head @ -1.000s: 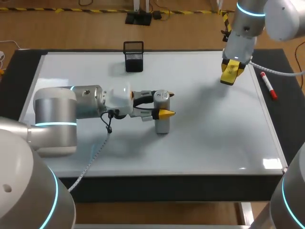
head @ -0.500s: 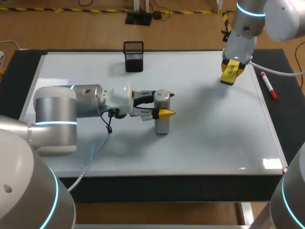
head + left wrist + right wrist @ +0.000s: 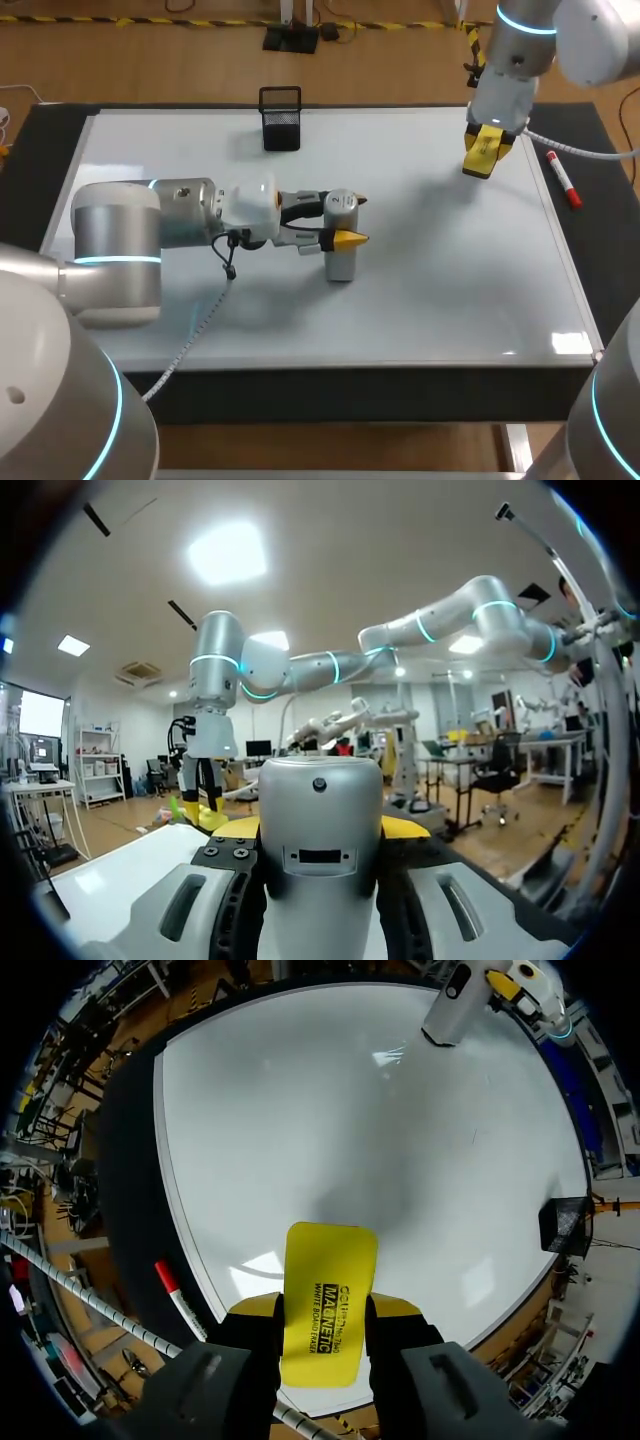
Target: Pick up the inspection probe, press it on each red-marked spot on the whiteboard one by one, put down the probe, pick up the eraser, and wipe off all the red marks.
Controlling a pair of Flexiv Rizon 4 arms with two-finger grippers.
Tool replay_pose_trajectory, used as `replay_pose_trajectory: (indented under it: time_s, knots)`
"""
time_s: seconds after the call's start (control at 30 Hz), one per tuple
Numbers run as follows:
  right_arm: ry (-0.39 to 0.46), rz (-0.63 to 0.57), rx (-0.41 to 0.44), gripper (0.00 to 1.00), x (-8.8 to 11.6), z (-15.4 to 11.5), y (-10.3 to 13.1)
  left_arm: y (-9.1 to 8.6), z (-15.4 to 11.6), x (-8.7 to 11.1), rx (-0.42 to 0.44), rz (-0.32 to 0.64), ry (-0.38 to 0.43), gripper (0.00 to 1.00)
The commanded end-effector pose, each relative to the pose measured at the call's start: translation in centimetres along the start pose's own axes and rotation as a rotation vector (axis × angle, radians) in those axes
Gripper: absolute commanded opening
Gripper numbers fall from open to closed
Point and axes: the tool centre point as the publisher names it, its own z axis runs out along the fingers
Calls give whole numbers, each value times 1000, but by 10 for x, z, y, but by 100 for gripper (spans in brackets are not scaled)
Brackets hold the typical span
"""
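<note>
Probe [image 3: 341, 260] moved?
No, unmoved: upright at the whiteboard's [image 3: 450, 290] middle, clamped in the left tool [image 3: 352, 219]. Right tool [image 3: 487, 150] grips the eraser [image 3: 478, 160] at two o'clock.
Hidden?
Probe's base, cut off at the bottom of the left tool's wrist view.

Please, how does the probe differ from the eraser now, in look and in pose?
The probe is a silver-grey cylinder; the eraser is a flat yellow slab. The probe stands upright on the whiteboard, near its middle; the eraser seems held above it, by the far right corner. The left gripper clamps the probe, the right gripper the eraser. Shared: each is gripped between two fingers.
</note>
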Motion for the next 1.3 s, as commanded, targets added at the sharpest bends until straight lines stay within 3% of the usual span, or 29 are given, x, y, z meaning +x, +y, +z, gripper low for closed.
replay_pose_trajectory:
  time_s: [0.03, 0.3, 0.67, 1.07, 1.3]
  knots:
    - [4, -2, 0, 0, 0, -1, -1, -11, -4, -5, 7, -11, -12, 0]
    - [4, -2, 0, 0, 0, -1, -1, -37, -37, -32, -14, -18, -78, 0]
    - [4, -2, 0, 0, 0, -1, -1, -62, -109, -56, -27, 3, -222, 0]
    - [4, -2, 0, 0, 0, -1, -1, -71, -198, -75, -59, -7, -382, 0]
    - [4, -2, 0, 0, 0, -1, -1, -73, -226, -84, -67, -2, -429, 0]
